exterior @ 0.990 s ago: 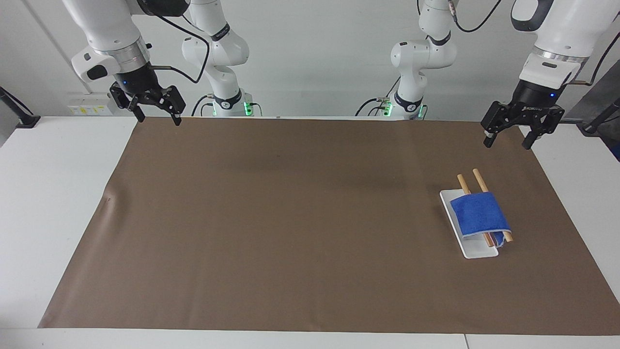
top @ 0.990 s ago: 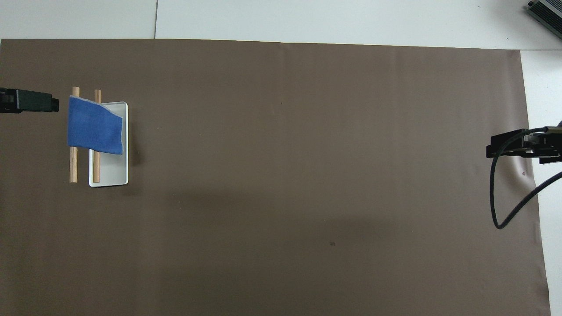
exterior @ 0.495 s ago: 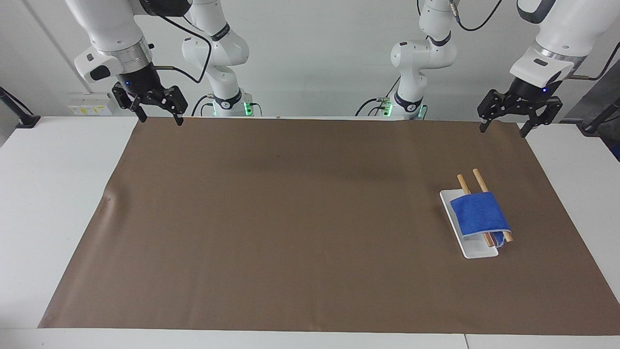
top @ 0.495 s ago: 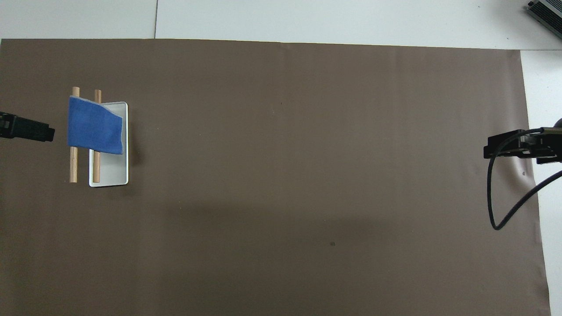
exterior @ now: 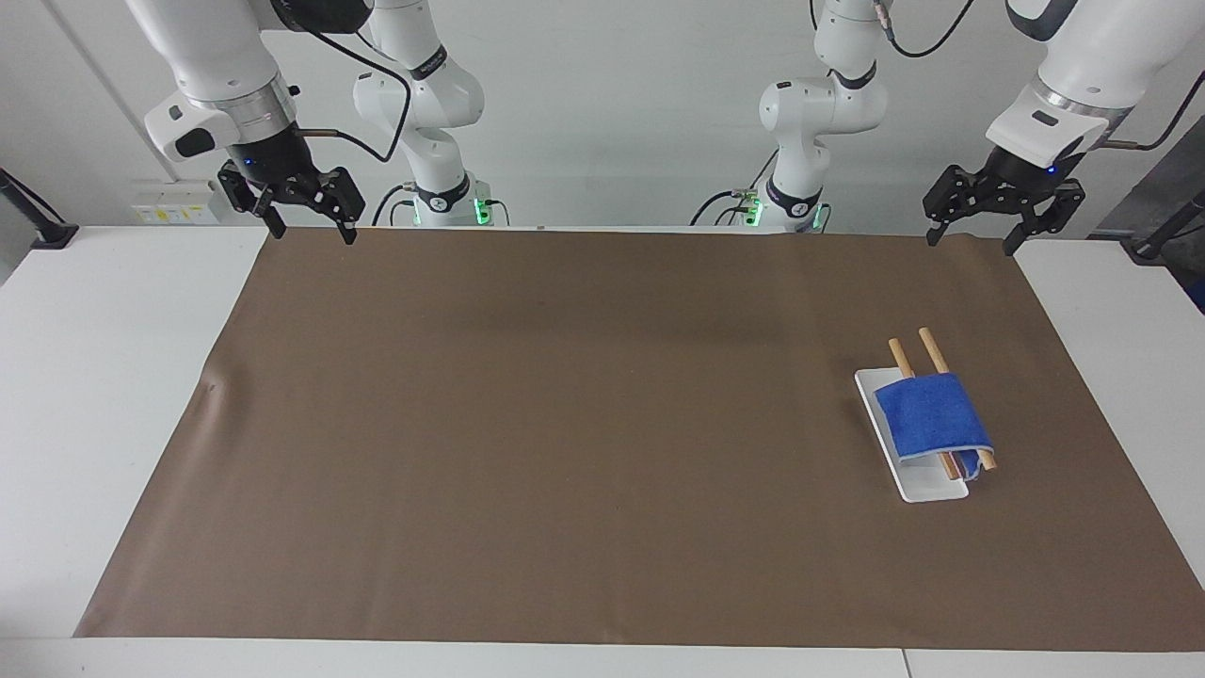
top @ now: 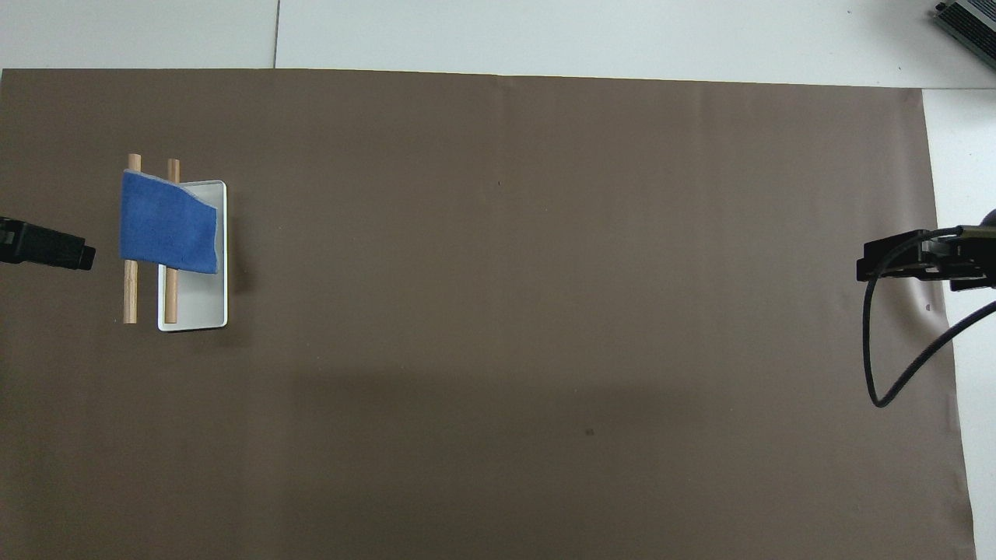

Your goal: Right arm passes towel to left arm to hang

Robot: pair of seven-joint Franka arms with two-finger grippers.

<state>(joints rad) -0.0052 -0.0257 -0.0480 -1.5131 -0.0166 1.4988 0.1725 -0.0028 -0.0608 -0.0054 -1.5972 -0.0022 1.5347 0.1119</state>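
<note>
The bright blue towel hangs draped over two wooden rods of a small rack with a white base, toward the left arm's end of the table; it also shows in the overhead view. My left gripper is open and empty, raised beside the rack at the left arm's end of the brown mat. Only its tip shows in the overhead view. My right gripper is open and empty, raised over the mat's side edge at the right arm's end; it also shows in the overhead view.
A brown mat covers most of the white table. A black cable loops down from the right wrist. A grey device sits at the corner farthest from the robots, at the right arm's end.
My left gripper has moved toward the robots' edge of the mat. My right gripper has barely moved. The towel has not moved.
</note>
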